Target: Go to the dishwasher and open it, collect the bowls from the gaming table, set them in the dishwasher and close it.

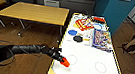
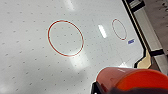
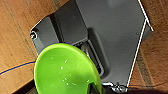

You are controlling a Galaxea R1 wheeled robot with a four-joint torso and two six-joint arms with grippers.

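The gaming table has a plain white top with red circles on it; the left wrist view shows that top from close above. A blue bowl lies on its far left part. My left gripper reaches over the table's near left edge, shut on a small orange bowl, which looms large in the left wrist view. In the right wrist view, the yellow-green bowl is held at its rim by my right gripper, above the robot's grey base and the wood floor. The dishwasher is out of view.
Colourful game boxes and a black round object crowd the table's far half. Yellowish wood-topped tables stand to the left on a wood floor. A teal wall rises behind, and a bag lies on the right.
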